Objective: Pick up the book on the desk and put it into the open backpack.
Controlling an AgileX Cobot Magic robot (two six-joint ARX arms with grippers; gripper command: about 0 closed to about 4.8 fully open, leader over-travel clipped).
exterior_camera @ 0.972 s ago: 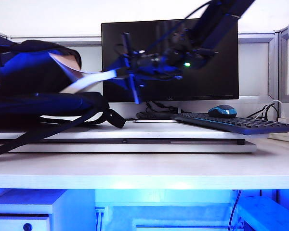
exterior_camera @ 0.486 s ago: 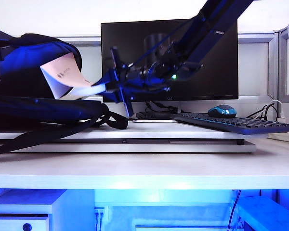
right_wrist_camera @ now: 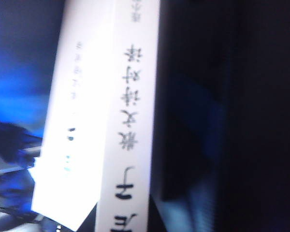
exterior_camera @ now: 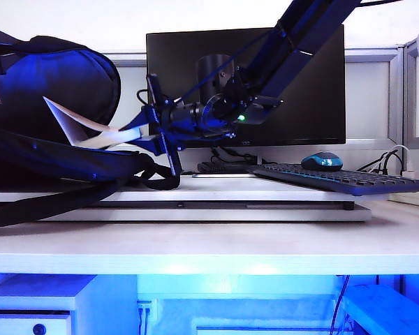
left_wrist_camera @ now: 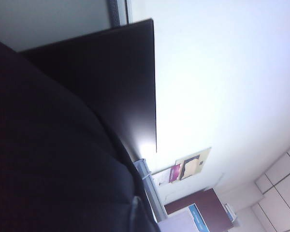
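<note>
Since a second ago, right gripper [exterior_camera: 148, 127] has travelled left and dropped lower, carrying book [exterior_camera: 91, 129] deeper toward the backpack's mouth; the arm reaches lower across the monitor [exterior_camera: 314, 84].

- Book: pinched at its near end by the right gripper, jaws closed on it. Far end sits left of the fingers, already between the backpack's [exterior_camera: 63, 77] raised upper flap and lower body. Pages fan and sag a little. Right wrist view shows its spine and pale cover [right_wrist_camera: 111, 121] close up, dark fabric beside it.
- Key relation: book's long axis runs roughly level, pointing left from the fingers into the opening at left of frame. Coming move, I judge, is further leftward push, then release.
- Right arm: descends from upper right of frame, wrist about level, gripper left of centre, above the riser [exterior_camera: 265, 209] on the desk [exterior_camera: 216, 248].
- Left gripper: partly visible at the left edge of the exterior view, at the backpack's flap; reads as closed. Left wrist view shows dark fabric [left_wrist_camera: 48, 159], monitor screen and a white wall with papers on it. Whether it holds the flap up, cannot tell.
- Risk: floppy pages snagging on the bag's lip.
</note>
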